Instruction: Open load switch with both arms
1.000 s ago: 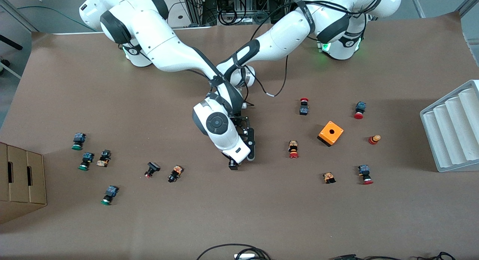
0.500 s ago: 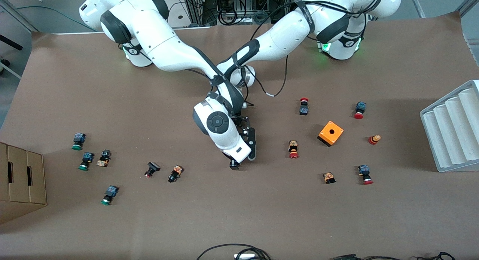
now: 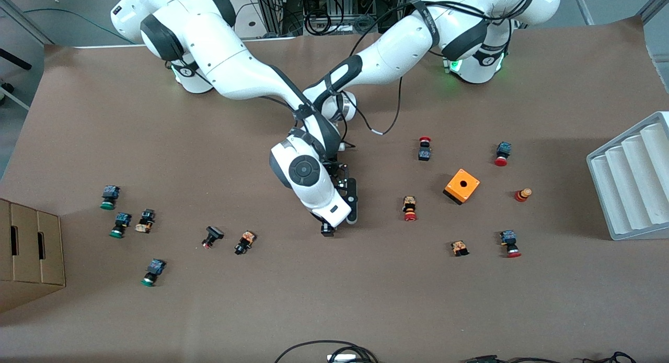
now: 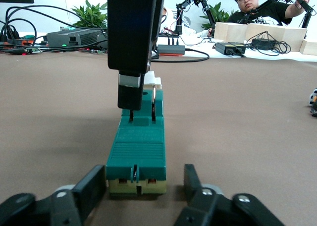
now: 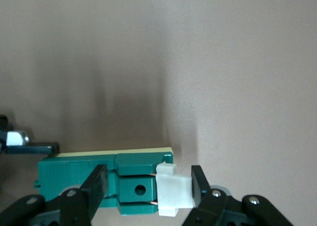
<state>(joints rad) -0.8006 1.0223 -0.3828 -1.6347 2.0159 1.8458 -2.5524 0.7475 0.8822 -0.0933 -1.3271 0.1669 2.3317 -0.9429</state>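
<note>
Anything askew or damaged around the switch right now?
Nothing stands out. The dark-green rectangular load switch lies flat and whole on the brown table, between the left gripper fingers. The right gripper straddles its white sliding piece. Neither pair visibly presses it yet.

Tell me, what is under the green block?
The dark-green rectangular load switch lies on the brown paper-covered table. Its cream base shows; whatever lies under that base is hidden.
</note>
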